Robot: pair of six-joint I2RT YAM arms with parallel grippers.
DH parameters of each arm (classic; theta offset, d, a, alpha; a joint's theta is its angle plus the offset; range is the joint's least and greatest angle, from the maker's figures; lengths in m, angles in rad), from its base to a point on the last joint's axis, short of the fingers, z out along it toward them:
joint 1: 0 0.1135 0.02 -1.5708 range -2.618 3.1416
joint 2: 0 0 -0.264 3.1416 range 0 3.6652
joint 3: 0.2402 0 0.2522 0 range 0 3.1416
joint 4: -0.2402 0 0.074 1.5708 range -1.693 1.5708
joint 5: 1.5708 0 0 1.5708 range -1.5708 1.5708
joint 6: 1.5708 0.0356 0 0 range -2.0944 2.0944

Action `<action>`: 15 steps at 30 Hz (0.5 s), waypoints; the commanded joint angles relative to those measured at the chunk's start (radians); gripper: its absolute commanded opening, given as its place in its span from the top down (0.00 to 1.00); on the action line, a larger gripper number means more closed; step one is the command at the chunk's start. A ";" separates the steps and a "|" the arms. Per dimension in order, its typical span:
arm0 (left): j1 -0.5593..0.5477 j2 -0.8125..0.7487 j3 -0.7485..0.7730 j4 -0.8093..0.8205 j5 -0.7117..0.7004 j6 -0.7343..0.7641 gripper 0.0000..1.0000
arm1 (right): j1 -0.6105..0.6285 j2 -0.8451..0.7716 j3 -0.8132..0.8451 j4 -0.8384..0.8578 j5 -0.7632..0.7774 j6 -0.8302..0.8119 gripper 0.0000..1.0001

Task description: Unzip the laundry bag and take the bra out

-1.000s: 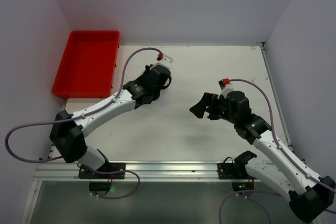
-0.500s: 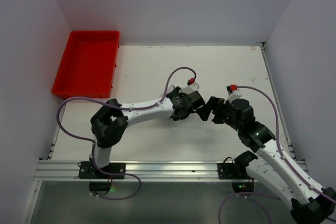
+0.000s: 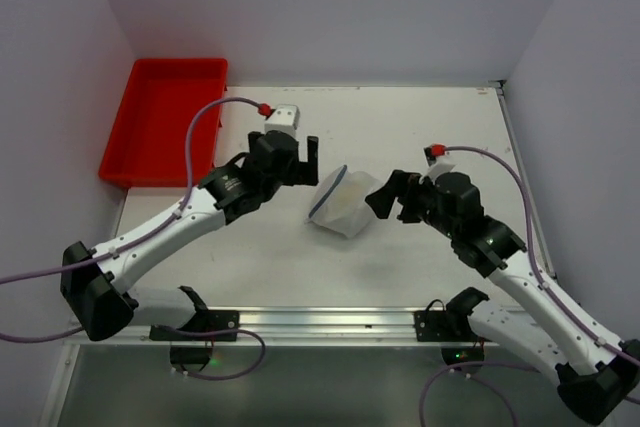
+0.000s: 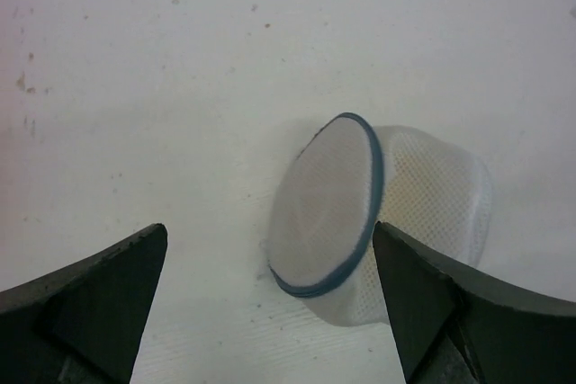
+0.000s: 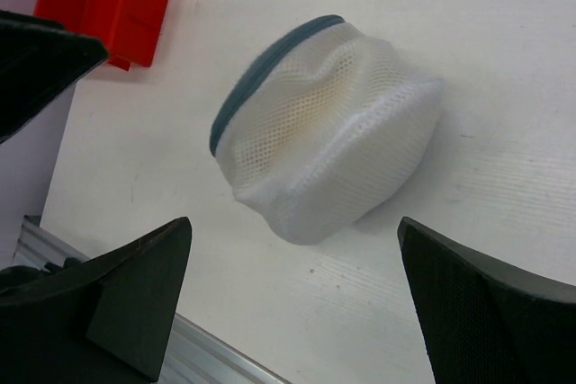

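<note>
Top external view: the laundry bag (image 3: 345, 205) lies tipped on its side on the surface (image 3: 430, 127), between the left pincer (image 3: 303, 162) and the right pincer (image 3: 388, 199). Both are spread wide, grasping nothing.

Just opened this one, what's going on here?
Two robot arms are set on either side of a white mesh laundry bag, which lies on its side on the table. The left hand and the right hand are both open, and neither touches the bag. No opening shows in it, and only a pale tint shows through the mesh, so the bra is not out yet. A red tray sits at the far left corner.
</note>
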 commanded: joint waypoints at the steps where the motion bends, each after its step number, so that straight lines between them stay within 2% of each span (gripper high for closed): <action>1: 0.126 -0.082 -0.126 0.106 0.167 -0.062 0.00 | 0.077 0.116 0.121 0.041 0.040 -0.021 0.01; 5: 0.309 -0.150 -0.231 0.123 0.267 -0.060 0.00 | 0.229 0.338 0.348 -0.114 0.272 0.025 0.01; 7: 0.365 -0.190 -0.309 0.138 0.302 -0.066 0.00 | 0.280 0.482 0.436 -0.184 0.394 0.075 0.03; 11: 0.501 -0.245 -0.446 0.175 0.325 -0.083 0.00 | 0.380 0.656 0.577 -0.253 0.438 0.178 0.09; 15: 0.535 -0.289 -0.536 0.201 0.389 -0.094 0.00 | 0.389 0.770 0.612 -0.265 0.422 0.238 0.17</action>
